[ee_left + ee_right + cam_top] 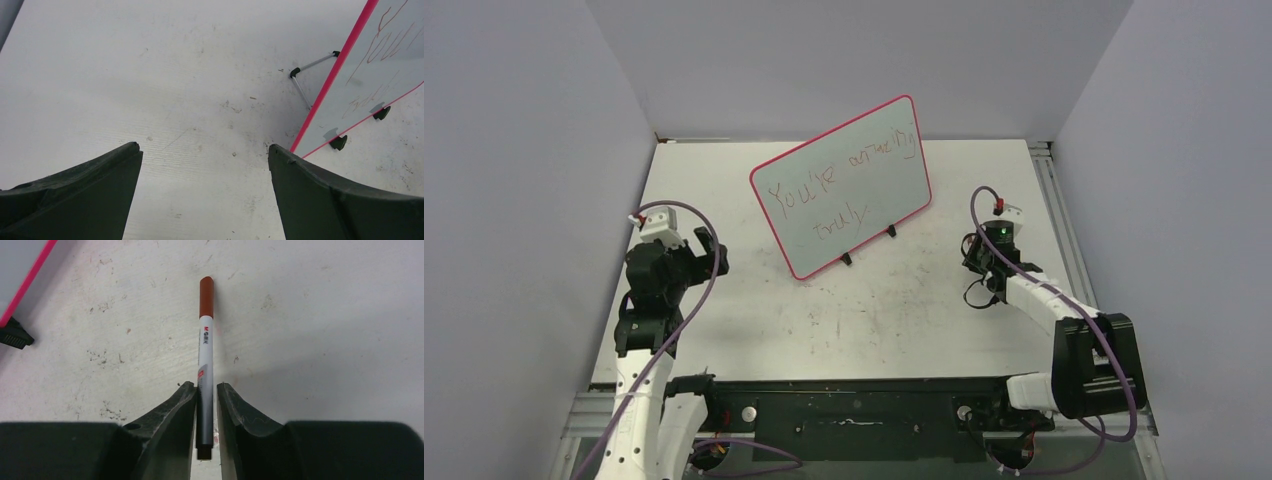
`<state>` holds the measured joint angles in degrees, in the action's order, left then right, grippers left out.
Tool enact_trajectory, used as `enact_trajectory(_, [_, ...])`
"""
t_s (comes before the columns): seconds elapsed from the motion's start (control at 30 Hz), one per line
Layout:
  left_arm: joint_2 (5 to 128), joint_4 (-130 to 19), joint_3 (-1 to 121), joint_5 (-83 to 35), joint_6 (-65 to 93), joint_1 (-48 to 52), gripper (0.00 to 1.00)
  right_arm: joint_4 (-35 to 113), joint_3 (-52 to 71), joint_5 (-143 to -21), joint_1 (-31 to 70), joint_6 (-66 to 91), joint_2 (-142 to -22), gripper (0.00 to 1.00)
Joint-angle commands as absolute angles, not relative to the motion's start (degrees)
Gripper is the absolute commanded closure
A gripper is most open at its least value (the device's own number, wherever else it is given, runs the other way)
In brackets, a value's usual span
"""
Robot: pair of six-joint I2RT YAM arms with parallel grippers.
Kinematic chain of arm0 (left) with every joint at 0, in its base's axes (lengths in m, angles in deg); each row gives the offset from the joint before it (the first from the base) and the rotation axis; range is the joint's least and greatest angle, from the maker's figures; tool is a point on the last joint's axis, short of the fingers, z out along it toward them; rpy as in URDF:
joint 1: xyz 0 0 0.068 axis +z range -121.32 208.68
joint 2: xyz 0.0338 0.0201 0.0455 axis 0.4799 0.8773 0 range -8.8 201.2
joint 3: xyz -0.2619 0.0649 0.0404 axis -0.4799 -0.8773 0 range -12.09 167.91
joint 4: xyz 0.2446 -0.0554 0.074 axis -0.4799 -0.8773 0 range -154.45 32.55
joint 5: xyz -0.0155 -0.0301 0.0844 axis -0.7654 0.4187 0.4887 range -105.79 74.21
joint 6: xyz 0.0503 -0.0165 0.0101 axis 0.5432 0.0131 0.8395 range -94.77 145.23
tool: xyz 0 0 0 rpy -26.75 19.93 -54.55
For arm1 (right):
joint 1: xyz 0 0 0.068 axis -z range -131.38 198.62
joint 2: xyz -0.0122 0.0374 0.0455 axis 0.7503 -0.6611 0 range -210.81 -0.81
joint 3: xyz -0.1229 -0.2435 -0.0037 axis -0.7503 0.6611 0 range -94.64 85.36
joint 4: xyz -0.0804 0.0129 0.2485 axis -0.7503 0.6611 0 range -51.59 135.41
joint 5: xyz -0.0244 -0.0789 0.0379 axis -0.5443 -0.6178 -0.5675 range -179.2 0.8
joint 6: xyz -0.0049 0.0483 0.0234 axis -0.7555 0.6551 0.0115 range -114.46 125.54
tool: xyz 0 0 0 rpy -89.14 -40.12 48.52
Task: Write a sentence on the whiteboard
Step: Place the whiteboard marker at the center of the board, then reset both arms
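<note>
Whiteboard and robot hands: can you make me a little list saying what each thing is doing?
whiteboard: propped up tilted on the table, pink-red rim
sentence: two thin red-brown lines, roughly "You're amazing truly"
right gripper: opening around the marker, to the right of the whiteboard
marker: white barrel, red-brown cap on, pointing away from the fingers
left gripper: open, holding nothing

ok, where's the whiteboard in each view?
Top external: whiteboard at upper centre, propped up on the table.
Left wrist: whiteboard at upper right, cut off by the frame edge.
Right wrist: only a corner, far upper left.
Shared landmark: its pink-red rim.
</note>
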<state>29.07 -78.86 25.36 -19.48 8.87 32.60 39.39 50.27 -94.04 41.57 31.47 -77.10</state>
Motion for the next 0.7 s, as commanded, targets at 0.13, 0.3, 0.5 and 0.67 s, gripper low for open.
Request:
enact_trajectory(0.13, [28.35, -79.40, 28.40, -15.17, 8.62, 33.10, 0.04, 37.65, 49.79, -95.28, 43.25, 32.73, -77.86, 0.45])
enact_trajectory(0.3, [26.97, -79.25, 28.51, -14.45, 8.97, 33.08, 0.04, 37.01, 50.12, -94.85, 43.35, 32.74, -75.42, 0.26])
enact_trajectory(0.5, [23.40, -78.23, 29.03, -11.13, 7.11, 33.02, 0.04, 38.23, 48.61, -95.67, 43.34, 30.48, -68.96, 0.04])
enact_trajectory(0.67, [22.35, -79.87, 31.05, -4.95, 4.20, 33.04, 0.04, 38.96, 48.17, -101.21, 42.79, 27.03, -59.20, 0.10])
